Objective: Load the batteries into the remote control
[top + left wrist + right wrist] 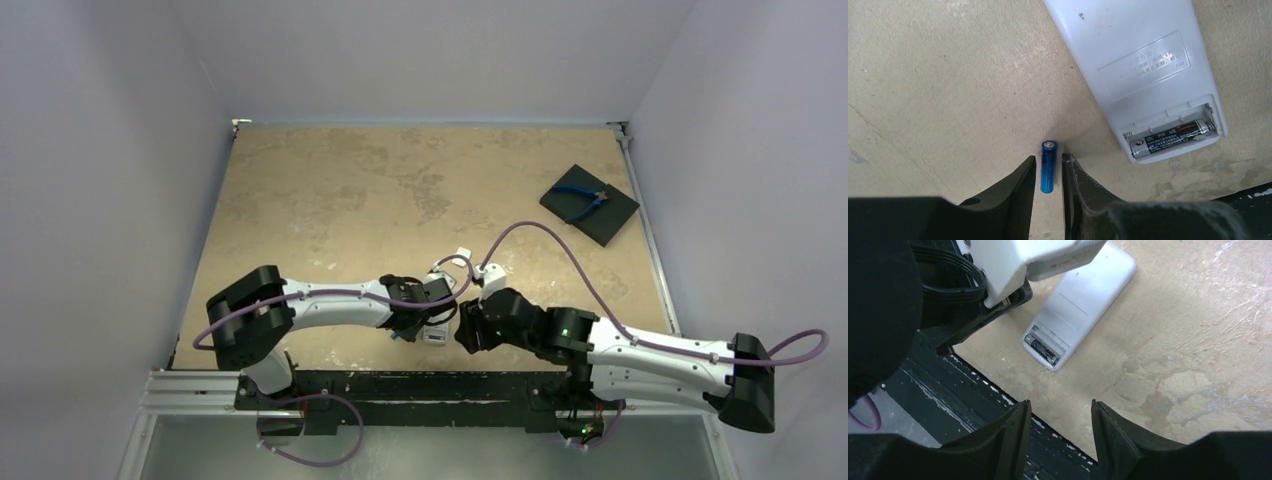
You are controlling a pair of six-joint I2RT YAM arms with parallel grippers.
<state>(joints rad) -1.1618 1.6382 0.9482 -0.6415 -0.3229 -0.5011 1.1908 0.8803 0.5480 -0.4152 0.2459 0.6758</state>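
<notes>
two batteries show, and they lie apart. the blue battery lies flat on the counter between the left jaws. these stand a little apart, with a thin gap on each side of it, so they are not clamped on it. its metal tip points away from the wrist. the dark battery sits in the open compartment at the end of the remote control, in the slot nearest the end edge. the slot beside it shows bare white plastic.

the remote lies back up, just beside the blue battery but not touching it. in the left wrist view its far end is cut off by the top of the frame. in the right wrist view that end is hidden under the white housing of the left wrist. from above, the two arms cover nearly all of the remote, and only the blue battery can be made out there, as a small speck. the print on the remote's back and on the dark battery is too small to read.

the right jaws hang well apart with nothing between them, above the counter's near edge. the remote's compartment end lies near that edge, where the black rail runs. beyond the arms the counter spreads wide to the far wall. the pliers rest on a black pad at the far right, close to the side edge.
</notes>
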